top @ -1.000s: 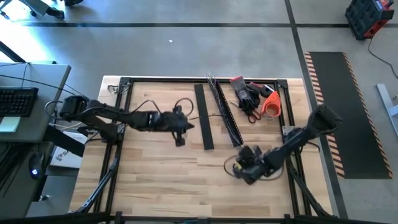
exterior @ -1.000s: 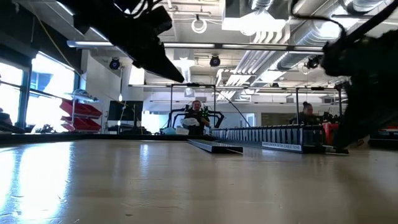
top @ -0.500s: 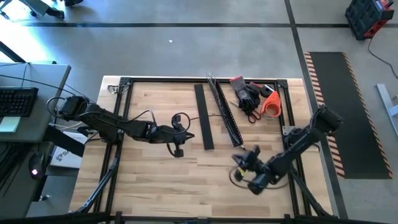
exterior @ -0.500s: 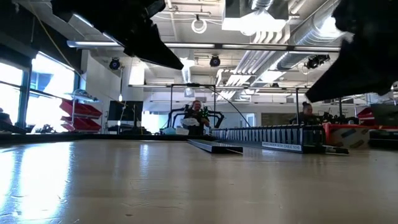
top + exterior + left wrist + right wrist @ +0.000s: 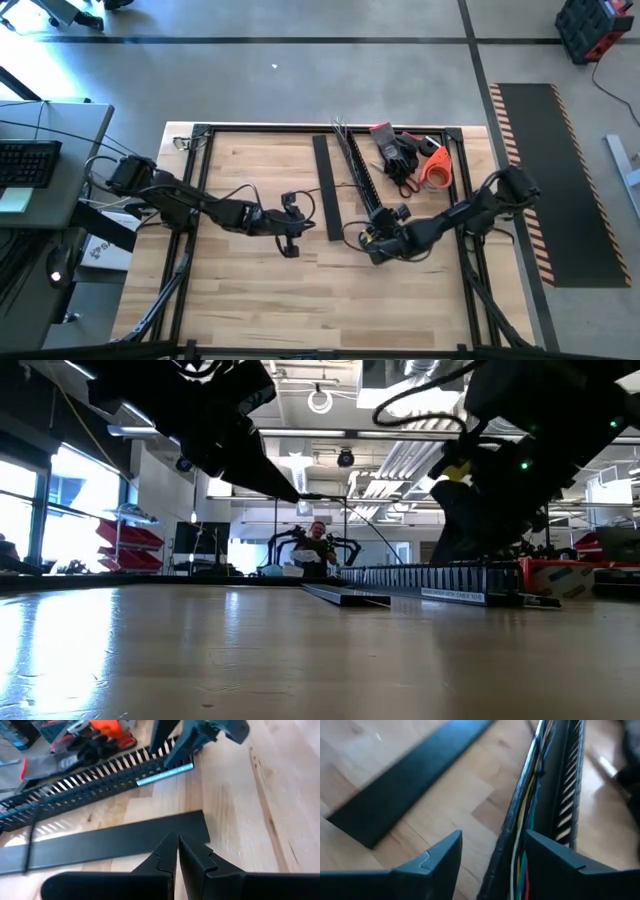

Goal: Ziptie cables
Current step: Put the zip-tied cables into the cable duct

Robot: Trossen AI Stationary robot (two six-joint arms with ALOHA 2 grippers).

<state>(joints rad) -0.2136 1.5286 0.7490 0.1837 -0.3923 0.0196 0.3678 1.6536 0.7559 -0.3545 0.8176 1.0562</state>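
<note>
The cables [image 5: 527, 827], thin yellow, green, blue and dark wires, lie along the inside of the long slotted black rail [image 5: 361, 182]. Their far ends stick out past the rail's far end [image 5: 340, 128]. My right gripper [image 5: 492, 852] is open at the rail's near end [image 5: 378, 232], one finger on each side of the rail's side wall [image 5: 507, 837] and the wires beside it, with gaps showing. My left gripper [image 5: 176, 847] is shut on nothing. It hovers beside the near end of the flat black rail [image 5: 125, 840], left of the slotted one.
The flat black rail [image 5: 328, 188] lies between my two grippers. An orange-handled tool [image 5: 432, 166] and black gloves [image 5: 393, 150] lie at the table's far right. A dark metal frame [image 5: 196, 150] borders the table. A person [image 5: 318, 545] sits in the room behind.
My right gripper has swung from the table's near right, toward the far and left, up to the near end of the slotted rail. My left gripper has shifted a little toward the near edge, beside the flat rail. The rails and wires lie as before.
</note>
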